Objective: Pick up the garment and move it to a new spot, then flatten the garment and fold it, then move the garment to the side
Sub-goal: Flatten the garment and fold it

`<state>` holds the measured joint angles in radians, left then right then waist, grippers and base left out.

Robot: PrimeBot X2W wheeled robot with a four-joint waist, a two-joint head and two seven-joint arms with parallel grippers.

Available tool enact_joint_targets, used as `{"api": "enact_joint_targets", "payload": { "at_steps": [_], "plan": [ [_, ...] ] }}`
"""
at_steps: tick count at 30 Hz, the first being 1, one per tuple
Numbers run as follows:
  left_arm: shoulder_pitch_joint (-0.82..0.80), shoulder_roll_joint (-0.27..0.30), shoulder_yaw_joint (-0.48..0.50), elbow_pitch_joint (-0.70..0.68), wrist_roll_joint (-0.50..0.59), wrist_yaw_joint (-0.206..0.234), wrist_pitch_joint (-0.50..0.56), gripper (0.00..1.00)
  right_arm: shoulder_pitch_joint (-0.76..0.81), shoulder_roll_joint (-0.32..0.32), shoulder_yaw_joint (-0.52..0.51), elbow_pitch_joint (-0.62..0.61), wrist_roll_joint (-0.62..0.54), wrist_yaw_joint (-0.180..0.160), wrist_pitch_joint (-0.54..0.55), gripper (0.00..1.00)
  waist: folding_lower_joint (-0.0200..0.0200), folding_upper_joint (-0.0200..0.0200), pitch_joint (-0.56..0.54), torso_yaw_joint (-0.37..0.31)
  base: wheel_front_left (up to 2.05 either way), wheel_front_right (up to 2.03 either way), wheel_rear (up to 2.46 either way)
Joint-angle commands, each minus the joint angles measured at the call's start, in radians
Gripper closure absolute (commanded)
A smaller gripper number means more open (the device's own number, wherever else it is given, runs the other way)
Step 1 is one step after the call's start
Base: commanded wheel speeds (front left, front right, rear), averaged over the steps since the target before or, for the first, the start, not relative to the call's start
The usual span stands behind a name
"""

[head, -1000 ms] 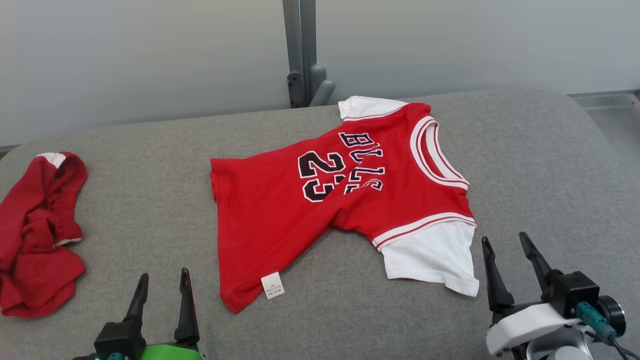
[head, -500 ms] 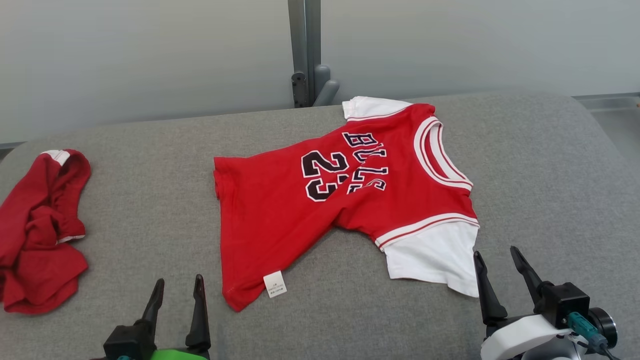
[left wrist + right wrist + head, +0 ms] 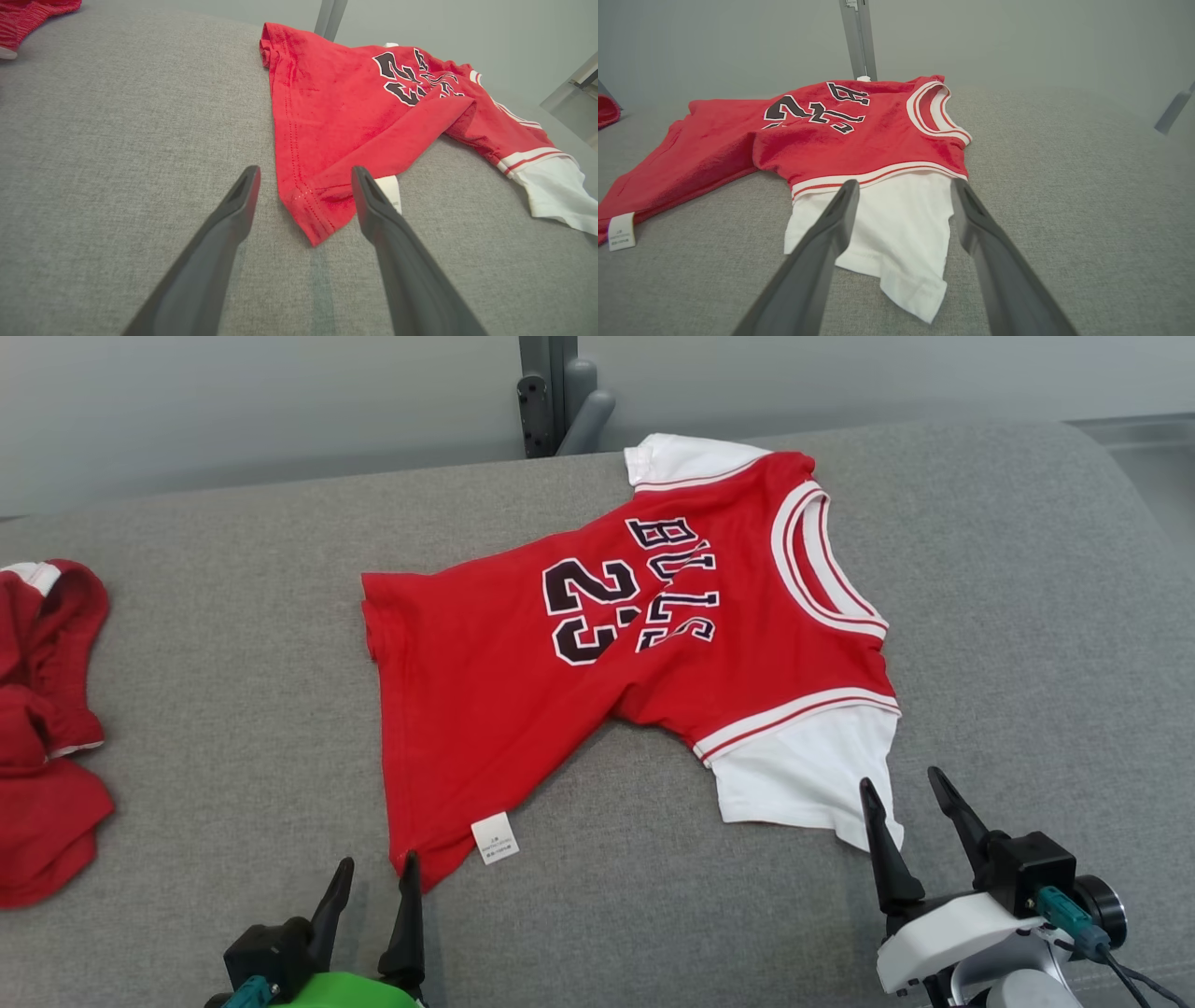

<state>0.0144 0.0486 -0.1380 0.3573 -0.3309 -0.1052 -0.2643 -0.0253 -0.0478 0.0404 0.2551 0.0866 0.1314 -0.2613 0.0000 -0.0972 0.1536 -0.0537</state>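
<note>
Red jersey [image 3: 579,691] lies mid-cushion [image 3: 233,709], lower side folded under. Left gripper [image 3: 379,859] open, hem corner [image 3: 313,224] between its fingers in its wrist view. Right gripper [image 3: 899,777] open, framing white sleeve [image 3: 896,224]. Second red cloth [image 3: 37,728] cropped at left edge.

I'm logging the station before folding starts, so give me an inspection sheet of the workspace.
Surface: grey fabric pad.
Job's things: red jersey lying print side up, body creased over itself, white sleeve at the near right.
Clutter: crumpled red garment at the pad's left edge.
Grippers: left gripper open, astride the jersey's hem corner; right gripper open at the white sleeve.
Cables: teal plug with dark cable on the right wrist.
Surroundings: grey wall, metal post behind.
</note>
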Motion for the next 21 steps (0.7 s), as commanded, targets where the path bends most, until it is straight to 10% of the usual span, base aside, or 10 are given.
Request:
{"api": "enact_joint_targets", "payload": {
  "at_steps": [1,21],
  "plan": [
    [-0.027,0.003,-0.005,0.024,-0.026,-0.007,0.000,0.00,-0.016,-0.003,0.000,0.005,0.007,-0.001,-0.001,0.00,0.0000,-0.0003,0.046,-0.020,0.00,0.00,0.00],
    [-0.120,0.003,-0.032,0.154,-0.149,-0.027,0.001,0.00,-0.059,-0.002,0.009,0.006,0.006,-0.001,-0.001,0.00,0.0000,-0.0003,0.111,-0.056,0.00,0.00,0.00]
  ]
}}
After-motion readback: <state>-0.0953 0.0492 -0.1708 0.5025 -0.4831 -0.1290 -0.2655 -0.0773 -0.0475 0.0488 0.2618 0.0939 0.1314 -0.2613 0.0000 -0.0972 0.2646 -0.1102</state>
